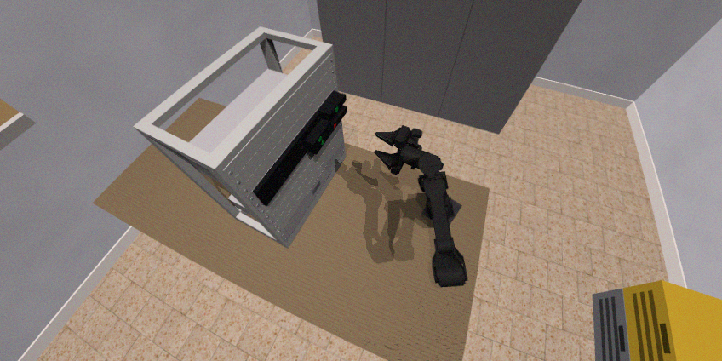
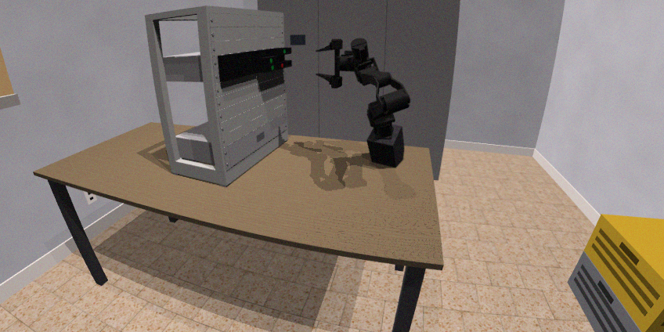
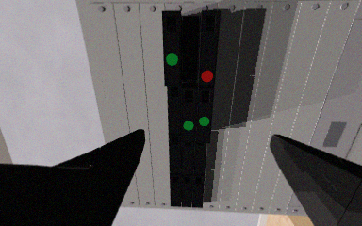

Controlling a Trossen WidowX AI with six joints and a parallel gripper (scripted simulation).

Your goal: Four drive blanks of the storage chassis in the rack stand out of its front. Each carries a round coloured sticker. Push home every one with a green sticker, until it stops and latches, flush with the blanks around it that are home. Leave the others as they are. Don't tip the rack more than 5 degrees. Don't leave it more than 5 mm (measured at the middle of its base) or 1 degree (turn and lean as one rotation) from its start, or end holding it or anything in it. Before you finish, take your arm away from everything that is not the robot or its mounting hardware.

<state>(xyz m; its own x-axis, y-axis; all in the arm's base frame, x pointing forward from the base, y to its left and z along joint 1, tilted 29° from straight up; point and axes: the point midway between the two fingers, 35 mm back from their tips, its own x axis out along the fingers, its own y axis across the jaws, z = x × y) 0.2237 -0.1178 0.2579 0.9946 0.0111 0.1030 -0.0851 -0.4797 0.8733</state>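
The grey rack [image 1: 273,104] [image 2: 247,26] [image 3: 131,94] stands upright, with the black chassis [image 1: 283,174] [image 2: 237,67] [image 3: 180,165] in its front. At the far end, a green-stickered blank [image 1: 336,109] [image 2: 284,51] [image 3: 172,59] stands out in the top row and a red-stickered blank [image 1: 335,126] [image 2: 282,65] [image 3: 206,76] in the bottom row. Beside that column, a middle-row green blank [image 2: 271,60] [image 3: 189,125] and a bottom-row green blank [image 2: 272,67] [image 3: 204,121] stand out. My gripper [image 1: 375,143] [image 2: 316,63] [image 3: 206,137] is open and empty, in front of the chassis, not touching it.
The rack and the arm's base [image 2: 385,146] stand on a wooden table [image 1: 329,276] [image 2: 279,207]. A dark grey cabinet [image 1: 415,28] [image 2: 349,16] is behind them. A yellow and grey box [image 1: 689,317] [image 2: 638,254] is at the lower right.
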